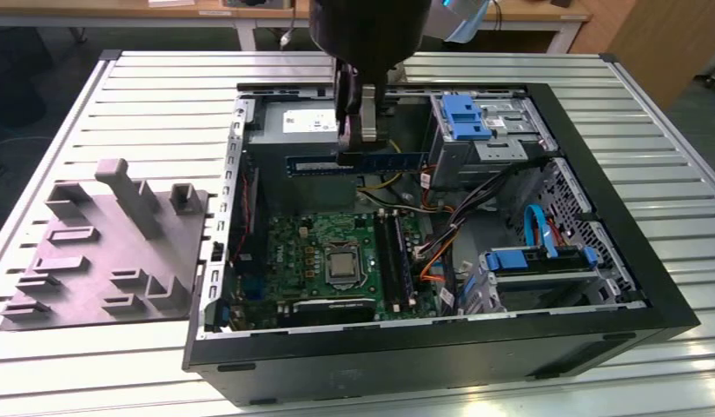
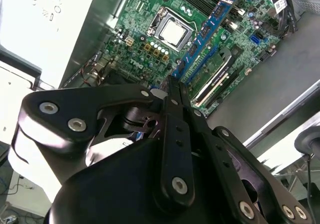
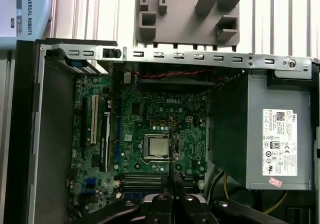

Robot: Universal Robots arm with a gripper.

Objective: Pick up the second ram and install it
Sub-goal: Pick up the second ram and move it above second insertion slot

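At upper centre of the exterior view, above the open black metal computer case (image 1: pixel 450 352) on the ribbed aluminium worktop (image 1: pixel 635 113): dark two-fingered hand (image 1: pixel 360 155) clamped narrowly on the second ram (image 1: pixel 314 165), a long flat blue-green circuit-board stick. Gripped mid-length and held level, well above the green motherboard (image 1: pixel 316 248), likely for balance and even ends. Not yet seated. In the second wrist view, hard to make out: stick mostly masked by the closed fingers (image 2: pixel 175 114), board partly cut off by black linkage.
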